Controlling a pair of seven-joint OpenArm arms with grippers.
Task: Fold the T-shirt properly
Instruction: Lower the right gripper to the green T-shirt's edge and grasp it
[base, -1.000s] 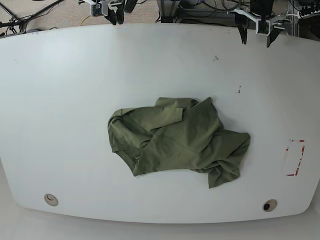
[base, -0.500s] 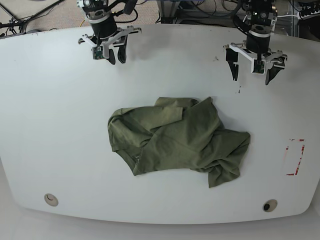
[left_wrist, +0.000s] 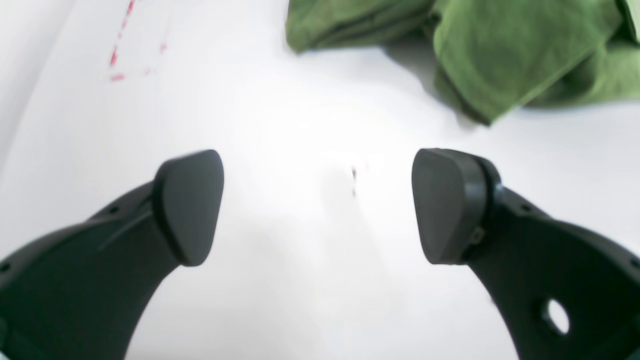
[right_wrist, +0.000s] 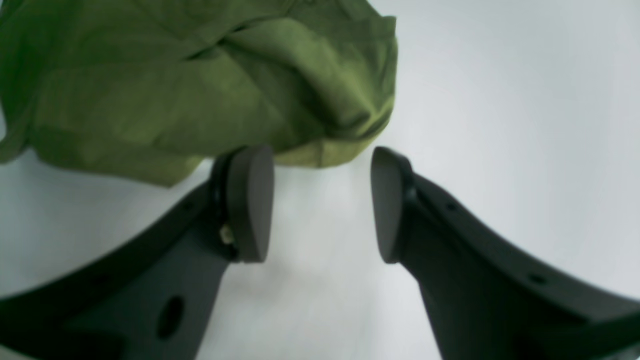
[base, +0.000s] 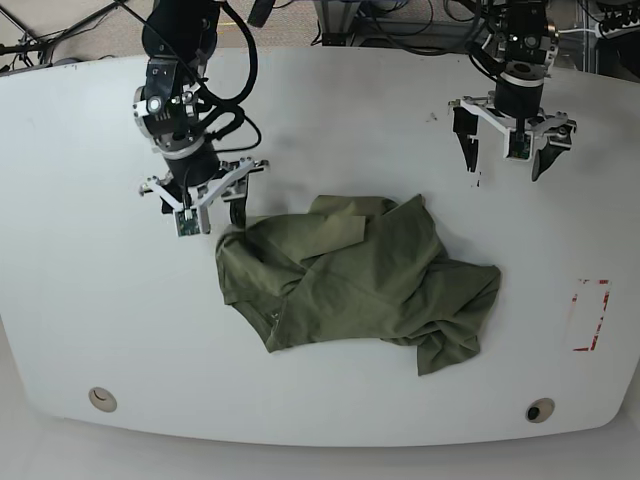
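The olive-green T-shirt (base: 350, 285) lies crumpled in the middle of the white table (base: 100, 300). My right gripper (base: 213, 218) hovers at the shirt's back left corner. In the right wrist view this gripper (right_wrist: 318, 202) is open with nothing between its fingers, and a bunched edge of the T-shirt (right_wrist: 200, 90) lies just ahead of the tips. My left gripper (base: 506, 163) hangs over bare table behind the shirt's right side. The left wrist view shows that gripper (left_wrist: 317, 206) wide open and empty, with the T-shirt (left_wrist: 500, 50) farther ahead.
Red tape marks (base: 590, 315) sit near the table's right edge. Two round holes (base: 102, 400) (base: 540, 411) lie near the front edge. A small dark speck (base: 477, 181) is under the left gripper. Cables and frames crowd the space behind the back edge.
Both arms came forward from the back edge. The right arm swung down to the shirt's back left corner and its jaws opened wider. The left gripper opened wide and then held its place.
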